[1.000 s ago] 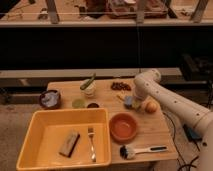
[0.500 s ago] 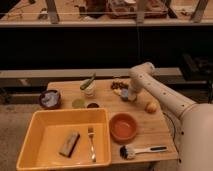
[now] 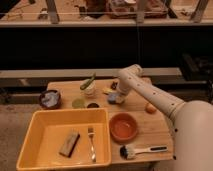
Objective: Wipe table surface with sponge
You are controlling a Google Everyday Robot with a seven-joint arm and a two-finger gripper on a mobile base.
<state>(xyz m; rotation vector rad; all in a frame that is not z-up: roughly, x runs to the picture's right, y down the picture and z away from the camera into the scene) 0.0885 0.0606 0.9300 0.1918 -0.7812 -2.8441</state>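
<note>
The light blue-grey sponge (image 3: 115, 99) lies on the tan wooden table surface (image 3: 160, 127), near the middle of its back half. My gripper (image 3: 118, 94) comes down from the white arm (image 3: 150, 95), which reaches in from the right. The gripper sits right on top of the sponge and hides part of it. I cannot make out how it holds the sponge.
A yellow tub (image 3: 30, 145) at the front left holds a tan-brown block (image 3: 69, 144) and a fork (image 3: 91, 142). An orange bowl (image 3: 123, 126) and a black-bristled brush (image 3: 137, 150) sit in front. A dark bowl (image 3: 50, 98), white cup (image 3: 89, 89), small dishes (image 3: 78, 103) and an orange fruit (image 3: 150, 107) surround the sponge.
The arm has swung left across the back of the table, carrying the gripper from near the orange fruit to the spot by the small dishes.
</note>
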